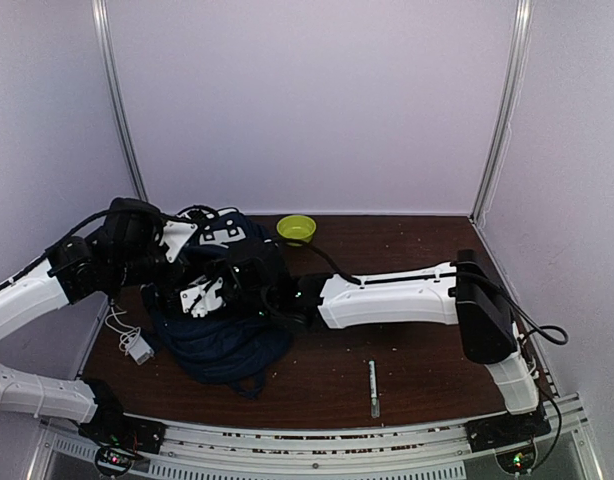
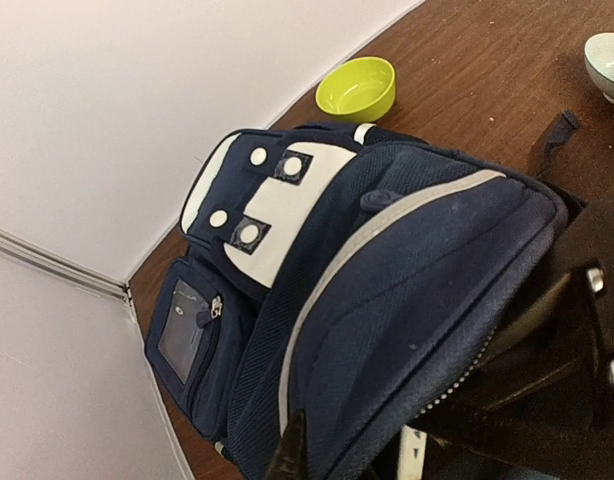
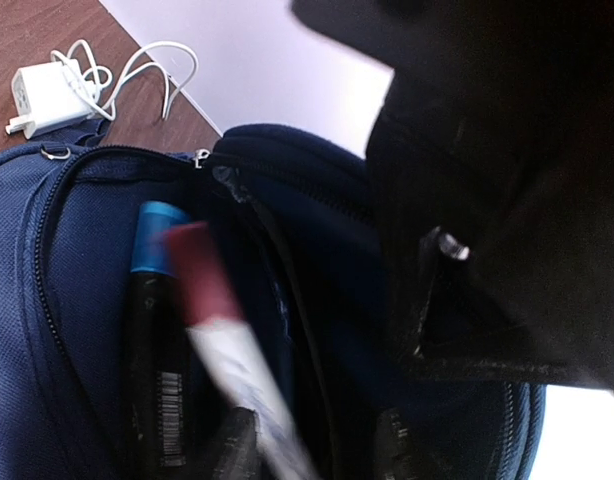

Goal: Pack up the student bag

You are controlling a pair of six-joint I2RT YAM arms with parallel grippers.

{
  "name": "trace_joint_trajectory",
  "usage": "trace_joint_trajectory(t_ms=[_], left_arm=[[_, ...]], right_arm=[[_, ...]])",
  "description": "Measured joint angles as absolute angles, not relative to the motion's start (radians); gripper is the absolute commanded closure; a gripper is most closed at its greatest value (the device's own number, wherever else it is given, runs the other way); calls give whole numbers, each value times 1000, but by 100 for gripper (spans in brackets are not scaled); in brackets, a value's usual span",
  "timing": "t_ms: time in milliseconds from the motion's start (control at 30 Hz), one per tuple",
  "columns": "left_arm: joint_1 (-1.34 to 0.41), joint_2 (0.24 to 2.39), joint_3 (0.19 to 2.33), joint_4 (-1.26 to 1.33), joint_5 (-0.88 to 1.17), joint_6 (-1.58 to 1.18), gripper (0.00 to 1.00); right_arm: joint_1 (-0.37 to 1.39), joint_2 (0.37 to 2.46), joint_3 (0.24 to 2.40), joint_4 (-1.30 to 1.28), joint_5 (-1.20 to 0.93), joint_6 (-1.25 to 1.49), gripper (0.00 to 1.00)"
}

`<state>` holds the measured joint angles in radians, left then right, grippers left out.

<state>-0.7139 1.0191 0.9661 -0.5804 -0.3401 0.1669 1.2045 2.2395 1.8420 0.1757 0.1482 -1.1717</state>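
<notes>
Right gripper (image 3: 312,445) over the student bag (image 1: 227,345), a blurred red-capped marker (image 3: 212,300) seemingly between its fingers (pinched or loose, I cannot tell), blue-capped marker (image 3: 152,300) at its nine o'clock. Left gripper (image 1: 187,257): grip unreadable.

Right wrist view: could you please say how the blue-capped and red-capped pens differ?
The blue-capped pen has a dark barrel, the red-capped pen a white one. The blue-capped pen is sharp and vertical; the red-capped pen is blurred and slanted. Both are at the student bag's opening.
</notes>
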Motion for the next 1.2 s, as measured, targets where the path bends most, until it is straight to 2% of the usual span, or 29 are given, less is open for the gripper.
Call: trace_joint_trajectory(t_ms=[167,467,600,667,767,867,967,1067,1200], left_arm=[[-713,1019,966,-579,-353,158,100],[-714,1019,962,-574,-361,133,100],[-720,1026,962,-574,-368,120,100],[-721,1030,962,-574,-368,113,100],[-722,1037,962,-573,-368,105,100],[-722,1043,962,-568,-368,97,100],[-722,1050,962,-561,-368,91,100],[-722,1060,963,-559,-368,84,100],[-722,1069,968,-558,-371,75,100]], right_arm=[[1207,2240,1842,168,162,-1151,47],[1208,2184,1799,112,168,-1034,48],[1200,2053,1684,76,150,-939,48],[1201,1964,1623,47,137,-885,44],[1207,1798,1558,-21,109,-738,41],[1207,1635,1519,-73,93,-555,42],[1211,1497,1481,-139,132,-345,54],[1212,1458,1451,-270,245,-128,56],[1212,1481,1298,-499,366,143,52]])
